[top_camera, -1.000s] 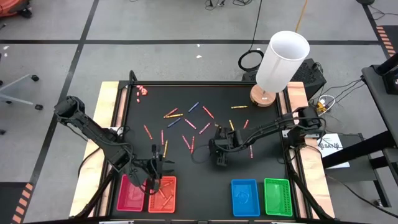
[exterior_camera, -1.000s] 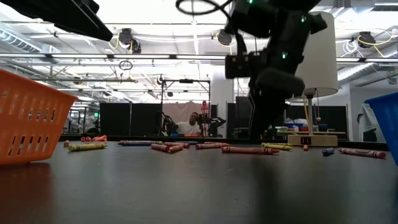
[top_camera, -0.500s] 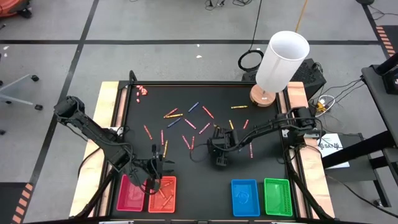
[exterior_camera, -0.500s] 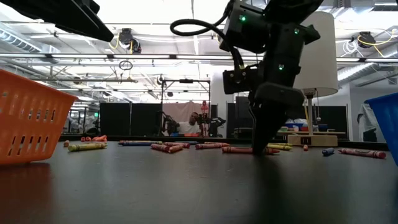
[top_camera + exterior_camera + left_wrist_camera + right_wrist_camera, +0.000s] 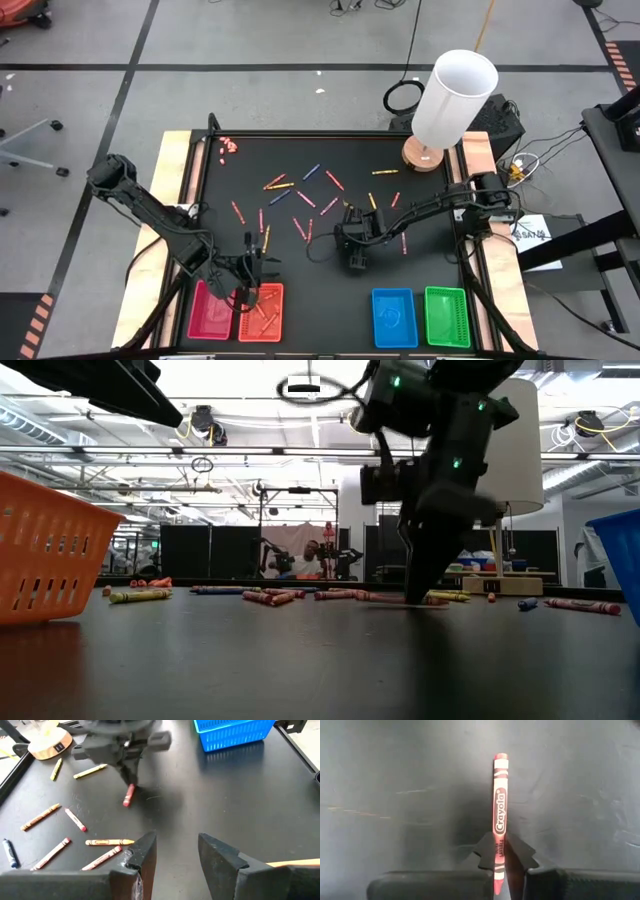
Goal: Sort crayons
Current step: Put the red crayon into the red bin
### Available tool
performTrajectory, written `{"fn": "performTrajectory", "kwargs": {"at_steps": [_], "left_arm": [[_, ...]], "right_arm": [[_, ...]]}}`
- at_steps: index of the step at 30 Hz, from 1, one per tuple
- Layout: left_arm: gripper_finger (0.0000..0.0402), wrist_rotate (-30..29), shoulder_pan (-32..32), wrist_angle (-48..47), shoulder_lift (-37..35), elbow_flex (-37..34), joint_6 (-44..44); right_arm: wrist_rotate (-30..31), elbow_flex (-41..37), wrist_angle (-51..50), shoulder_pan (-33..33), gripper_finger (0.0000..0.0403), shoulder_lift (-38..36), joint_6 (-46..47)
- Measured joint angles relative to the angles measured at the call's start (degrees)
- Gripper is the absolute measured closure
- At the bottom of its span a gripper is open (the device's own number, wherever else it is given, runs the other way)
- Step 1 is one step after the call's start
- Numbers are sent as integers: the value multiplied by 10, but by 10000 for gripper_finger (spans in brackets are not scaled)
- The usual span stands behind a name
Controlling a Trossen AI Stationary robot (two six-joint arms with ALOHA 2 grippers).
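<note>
Right gripper (image 5: 499, 856) down at mid-surface, clamped on one end of a red crayon (image 5: 499, 815), rest of the stick pointing left over the black surface (image 5: 420, 215). Seen from the left wrist, same crayon (image 5: 129, 795) hanging tilted from the dark fingers just above the mat. Left gripper (image 5: 175, 852) over the orange tray (image 5: 261, 310), jaws parted with nothing between them.

Other crayons (image 5: 300, 200) scattered loose across the far half of the surface: red, pink, orange, blue and yellow sticks, several close around the right arm on both sides. A few orange ones already lying in the orange tray. Pink tray (image 5: 212, 310) touching the orange one; blue tray (image 5: 394, 317) and green tray (image 5: 446, 316) side by side at the near right edge. White lamp (image 5: 452, 100) on a round wooden base at the far right corner. Small cluster of pink-red bits (image 5: 228, 146) at the far left corner, well apart from both arms.
</note>
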Motion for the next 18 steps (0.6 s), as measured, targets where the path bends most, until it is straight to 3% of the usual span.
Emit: {"fn": "performTrajectory", "kwargs": {"at_steps": [9,12,18], "left_arm": [[256,0,0,-1,0,0,0],[256,0,0,-1,0,0,0],[256,0,0,0,0,0,0]], "right_arm": [[16,1,25,54,401,-66,-6],[46,-17,105,79,402,-71,-20],[47,-91,267,98,402,-70,-57]]}}
